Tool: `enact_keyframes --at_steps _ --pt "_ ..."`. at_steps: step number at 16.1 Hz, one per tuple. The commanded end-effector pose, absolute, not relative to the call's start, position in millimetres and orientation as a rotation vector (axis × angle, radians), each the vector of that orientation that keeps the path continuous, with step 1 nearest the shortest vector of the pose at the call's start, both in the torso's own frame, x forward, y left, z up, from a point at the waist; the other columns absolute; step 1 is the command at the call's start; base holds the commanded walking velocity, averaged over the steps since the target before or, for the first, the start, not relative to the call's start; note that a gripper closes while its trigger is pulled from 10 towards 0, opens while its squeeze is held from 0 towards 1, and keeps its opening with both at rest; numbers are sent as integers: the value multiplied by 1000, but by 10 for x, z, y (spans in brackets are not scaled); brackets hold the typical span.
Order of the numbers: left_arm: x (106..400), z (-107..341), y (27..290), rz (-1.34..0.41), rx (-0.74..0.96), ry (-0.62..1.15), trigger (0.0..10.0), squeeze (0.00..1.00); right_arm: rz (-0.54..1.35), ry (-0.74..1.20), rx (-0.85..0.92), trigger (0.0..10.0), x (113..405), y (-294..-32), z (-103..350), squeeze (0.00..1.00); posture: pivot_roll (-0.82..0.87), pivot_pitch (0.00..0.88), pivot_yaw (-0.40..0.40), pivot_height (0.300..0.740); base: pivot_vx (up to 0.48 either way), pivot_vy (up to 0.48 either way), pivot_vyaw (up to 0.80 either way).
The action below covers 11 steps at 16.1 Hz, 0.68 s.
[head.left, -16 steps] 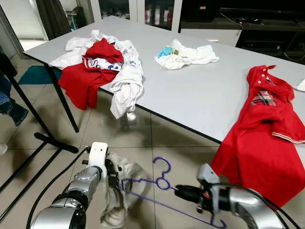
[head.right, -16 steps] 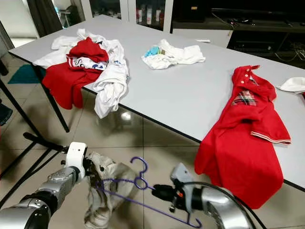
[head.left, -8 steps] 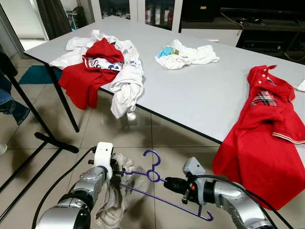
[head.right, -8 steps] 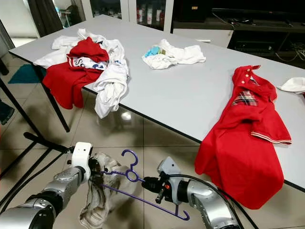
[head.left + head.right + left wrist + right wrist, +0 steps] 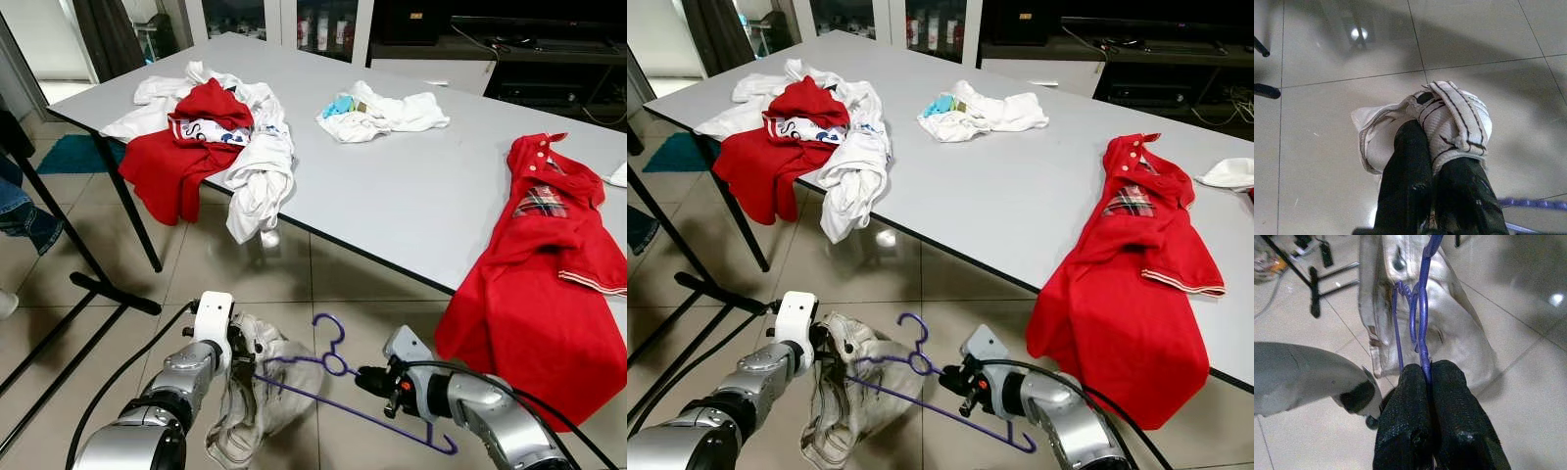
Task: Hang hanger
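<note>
Two grippers work low over the tiled floor (image 5: 294, 284): our right gripper (image 5: 364, 379) is clamped on the purple hanger (image 5: 333, 364) just below its hook, and our left gripper (image 5: 238, 363) pinches the pale garment (image 5: 265, 392) behind it. Beyond them the bench (image 5: 411, 186) edge runs close above, where a red shirt (image 5: 539, 294) and a clothes pile (image 5: 220, 137) spill over.

The right gripper (image 5: 950, 373) pinches a purple hanger (image 5: 921, 377) — the left gripper (image 5: 823, 357) grips the pale garment (image 5: 857, 397) behind it.
</note>
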<state>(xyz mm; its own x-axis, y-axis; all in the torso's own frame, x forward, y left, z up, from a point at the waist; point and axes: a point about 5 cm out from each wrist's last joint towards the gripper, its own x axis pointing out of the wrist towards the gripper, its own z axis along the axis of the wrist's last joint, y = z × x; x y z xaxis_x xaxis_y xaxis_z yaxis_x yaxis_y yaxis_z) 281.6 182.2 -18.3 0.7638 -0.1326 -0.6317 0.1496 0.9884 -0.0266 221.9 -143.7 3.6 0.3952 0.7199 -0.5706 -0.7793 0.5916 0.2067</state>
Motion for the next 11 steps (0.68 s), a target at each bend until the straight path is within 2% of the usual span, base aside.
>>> enact_keyframes --at_steps 1,6,11 --pt "2933 -64 1852 -144 40 621 10000 0 919 663 -116 10000 2283 -1469 70 0 -125 0 40 740 0 0 0" --pt "2969 -45 1748 -155 28 607 10000 0 949 551 25 10000 2429 -1140 299 0 -126 0 45 740 0 0 0" --pt "2964 -45 1792 -140 30 608 10000 0 955 533 28 10000 2469 -1133 379 0 -123 0 40 740 0 0 0"
